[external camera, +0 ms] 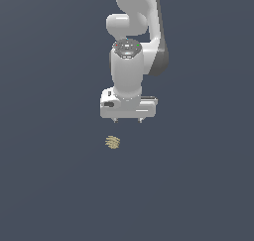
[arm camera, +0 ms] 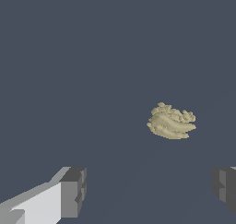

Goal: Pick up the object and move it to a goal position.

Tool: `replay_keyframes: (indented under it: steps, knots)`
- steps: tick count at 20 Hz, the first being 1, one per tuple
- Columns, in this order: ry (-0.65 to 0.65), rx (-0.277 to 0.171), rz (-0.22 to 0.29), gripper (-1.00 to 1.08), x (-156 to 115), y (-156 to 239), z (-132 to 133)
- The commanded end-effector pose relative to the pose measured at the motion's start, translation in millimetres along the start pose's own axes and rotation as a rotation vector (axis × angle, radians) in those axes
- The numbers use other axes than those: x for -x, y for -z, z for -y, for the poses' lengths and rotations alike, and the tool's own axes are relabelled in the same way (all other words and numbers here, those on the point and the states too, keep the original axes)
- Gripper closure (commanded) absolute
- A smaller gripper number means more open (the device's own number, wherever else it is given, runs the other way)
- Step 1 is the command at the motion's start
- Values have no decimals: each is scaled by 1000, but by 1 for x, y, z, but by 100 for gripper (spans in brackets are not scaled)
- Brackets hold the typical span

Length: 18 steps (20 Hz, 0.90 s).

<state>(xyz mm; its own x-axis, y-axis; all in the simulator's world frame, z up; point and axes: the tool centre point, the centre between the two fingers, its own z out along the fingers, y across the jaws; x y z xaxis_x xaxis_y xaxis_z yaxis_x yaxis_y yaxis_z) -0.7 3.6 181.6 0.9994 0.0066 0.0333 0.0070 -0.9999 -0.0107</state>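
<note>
- My claw point(external camera: 128, 120) hangs with its fingers point(arm camera: 73, 191) spread wide, gripping nothing.
- The object point(external camera: 113, 142), a tan ribbed clump, lies on the dark floor point(external camera: 49, 185), below my fingertips, towards the exterior view's left, apart from both.

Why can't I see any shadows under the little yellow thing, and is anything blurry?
Exterior view: flat, even light, no clear shadow under the ribbed clump or the pincer; the clump is tiny and blocky. Wrist view: the clump looks sharp enough to show its ridges, only a very faint darker patch on the floor, no glare; the fingertips are crisp.
</note>
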Motion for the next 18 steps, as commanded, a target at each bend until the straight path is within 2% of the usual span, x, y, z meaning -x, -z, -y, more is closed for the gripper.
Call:
replay_keyframes:
  steps: [1, 10, 18]
  knots:
    - [0, 0, 0, -92, 0, 0, 0]
    - [-32, 5, -57, -92, -12, 22, -9]
    - [-31, 5, -55, -92, -12, 21, -8]
